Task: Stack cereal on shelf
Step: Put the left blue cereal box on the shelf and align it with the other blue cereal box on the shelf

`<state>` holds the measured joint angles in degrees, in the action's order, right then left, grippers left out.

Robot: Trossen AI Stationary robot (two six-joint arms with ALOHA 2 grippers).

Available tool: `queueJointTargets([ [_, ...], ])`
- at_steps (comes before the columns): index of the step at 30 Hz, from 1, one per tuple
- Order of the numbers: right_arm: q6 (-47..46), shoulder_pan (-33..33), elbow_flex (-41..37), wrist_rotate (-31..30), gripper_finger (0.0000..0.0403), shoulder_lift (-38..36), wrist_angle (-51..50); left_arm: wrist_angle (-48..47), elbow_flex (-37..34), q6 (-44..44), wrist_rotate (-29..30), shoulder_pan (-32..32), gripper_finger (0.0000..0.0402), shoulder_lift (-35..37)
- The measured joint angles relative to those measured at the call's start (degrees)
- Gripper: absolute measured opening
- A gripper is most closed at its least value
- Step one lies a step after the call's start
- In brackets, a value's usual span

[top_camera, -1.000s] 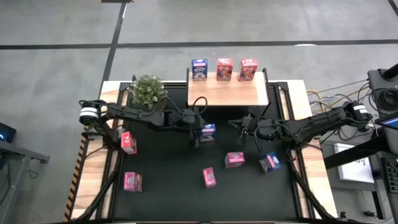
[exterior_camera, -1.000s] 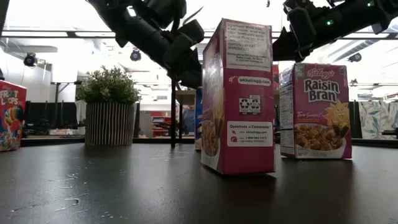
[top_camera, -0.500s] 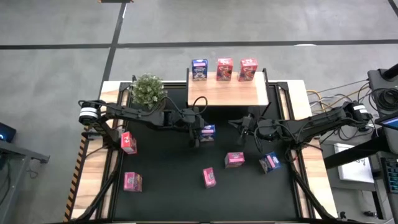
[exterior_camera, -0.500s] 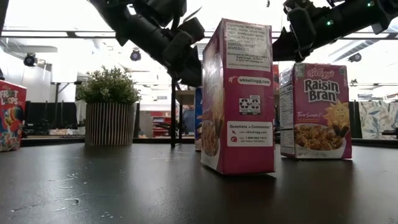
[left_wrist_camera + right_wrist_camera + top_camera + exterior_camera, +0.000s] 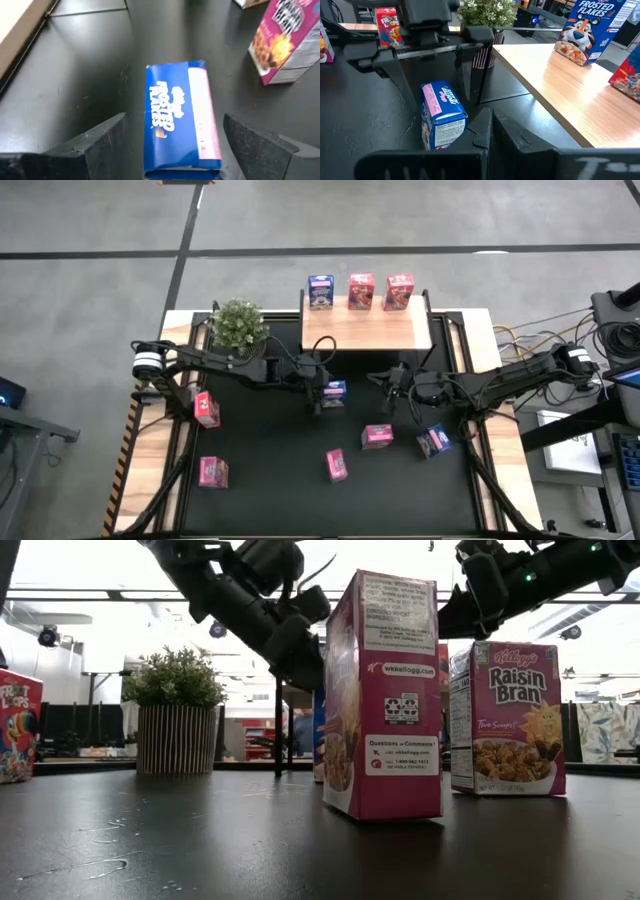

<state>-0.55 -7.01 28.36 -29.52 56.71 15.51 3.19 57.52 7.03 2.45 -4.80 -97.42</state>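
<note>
A black tabletop (image 5: 280,450) edged in pale wood sits on a grey floor, and the low view looks past it into a bright room. The left gripper (image 5: 322,397) hangs over a blue Frosted Flakes box (image 5: 335,391) standing in front of the shelf (image 5: 366,328); in the left wrist view its fingers (image 5: 95,142) stand wide apart on either side of that box (image 5: 181,116), with a gap showing on each side, so nothing is clamped. The right gripper (image 5: 389,393) waits near the table's middle with its jaws pressed together, holding nothing, its tips pointing toward the same blue box (image 5: 441,115). On the shelf's far edge stand three boxes: a blue Frosted Flakes box (image 5: 321,291), a red box (image 5: 361,291) and another red one (image 5: 398,291). Loose on the table are a pink Raisin Bran box (image 5: 504,718), a pink box (image 5: 383,695) whose side panel reads "Questions or Comments?", and a red Froot Loops box (image 5: 18,725) at the left edge; from above, a further pink box (image 5: 212,471) and a blue one (image 5: 434,441) lie scattered nearer the front. A potted plant (image 5: 238,326) stands just beside the shelf's left end, close to the left arm.
</note>
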Motion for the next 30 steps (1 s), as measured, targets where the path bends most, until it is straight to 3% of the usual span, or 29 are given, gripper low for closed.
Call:
queueJointTargets([
  [5, -0.58, 0.00, -0.25, 0.00, 0.0009, 0.02, -0.17, -0.01, -0.07, 0.30, 0.03, 0.26, 0.0300, -0.71],
  [20, -0.99, 0.00, -0.28, 0.00, 0.0009, 0.02, -0.17, -0.43, -0.07, 0.90, 0.00, 0.35, 0.0208, -0.16],
  [30, -0.99, 0.00, -0.28, 0.00, 0.0009, 0.02, -0.17, -0.49, -0.07, 0.43, -0.02, 0.35, 0.0176, -0.15],
])
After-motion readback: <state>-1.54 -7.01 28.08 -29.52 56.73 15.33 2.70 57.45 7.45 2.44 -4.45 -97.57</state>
